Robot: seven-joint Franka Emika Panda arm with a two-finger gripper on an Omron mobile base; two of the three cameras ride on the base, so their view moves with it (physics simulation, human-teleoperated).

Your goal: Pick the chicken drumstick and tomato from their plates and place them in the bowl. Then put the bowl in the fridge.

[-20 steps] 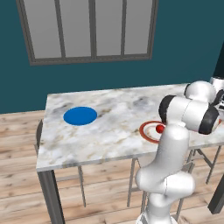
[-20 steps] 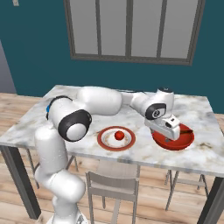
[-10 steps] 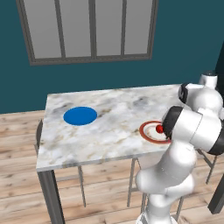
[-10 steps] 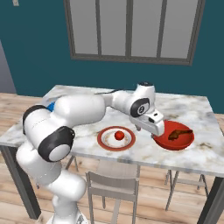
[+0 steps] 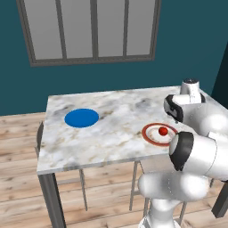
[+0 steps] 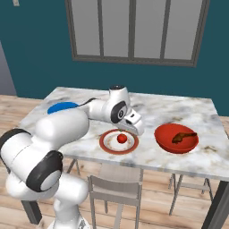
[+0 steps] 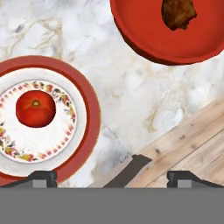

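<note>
Hand view: tomato (image 7: pixel 36 108) sits on the white plate (image 7: pixel 83 109) with its red-brown rim, at left; bowl (image 7: pixel 148 35) at top right with the drumstick (image 7: pixel 178 13) inside.
Gripper: fingertips (image 7: pixel 41 177) wide apart at the bottom edge, holding nothing — released.
Right base view: gripper (image 6: pixel 134 127) hangs over the marble table (image 6: pixel 147 107), just beside the tomato (image 6: pixel 121 138) and between white plate (image 6: pixel 107 144) and bowl (image 6: pixel 163 136); drumstick (image 6: pixel 182 137) lies in the bowl.
Blue plate (image 5: pixel 81 118): bare, well apart from the others — toward the table's (image 5: pixel 120 111) far left.
Left base view: tomato (image 5: pixel 163 131) on the rimmed plate (image 5: pixel 149 132) near the arm.
</note>
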